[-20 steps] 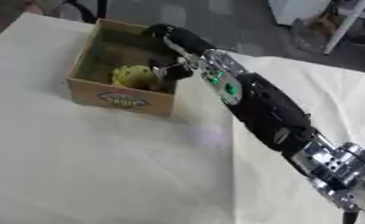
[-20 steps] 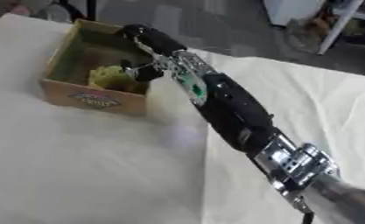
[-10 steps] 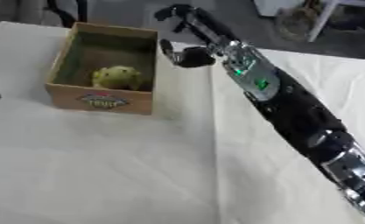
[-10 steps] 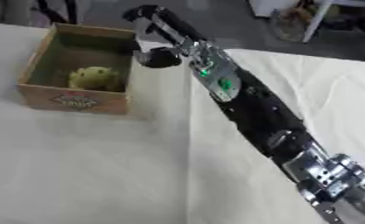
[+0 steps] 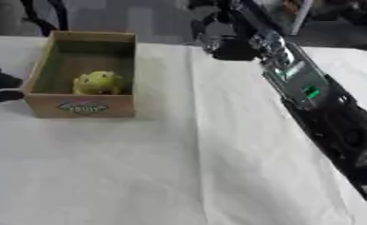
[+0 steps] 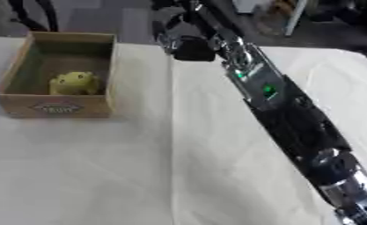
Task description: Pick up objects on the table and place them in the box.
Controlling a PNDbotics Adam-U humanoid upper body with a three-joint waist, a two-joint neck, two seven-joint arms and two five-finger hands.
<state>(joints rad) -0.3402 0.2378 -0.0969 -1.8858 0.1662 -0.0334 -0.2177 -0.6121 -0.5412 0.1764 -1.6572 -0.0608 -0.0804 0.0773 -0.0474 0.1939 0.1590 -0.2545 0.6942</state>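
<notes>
An open cardboard box (image 5: 82, 107) stands at the left of the white table. A yellow-green soft toy (image 5: 98, 82) lies inside it against the near wall. My right arm reaches from the lower right up to the far edge. Its right hand (image 5: 226, 43) hangs above the table to the right of the box, apart from it, fingers relaxed and holding nothing. My left hand (image 5: 0, 81) shows only as dark fingers at the left edge, beside the box's left wall and not touching the toy.
A white cloth (image 6: 140, 167) covers the table, with a crease running down its middle. Dark chair legs and furniture (image 6: 32, 13) stand beyond the far edge.
My right hand has come up out of the box and moved right, leaving the yellow-green toy inside. The camera has also shifted, so the box now sits squarer in view.
</notes>
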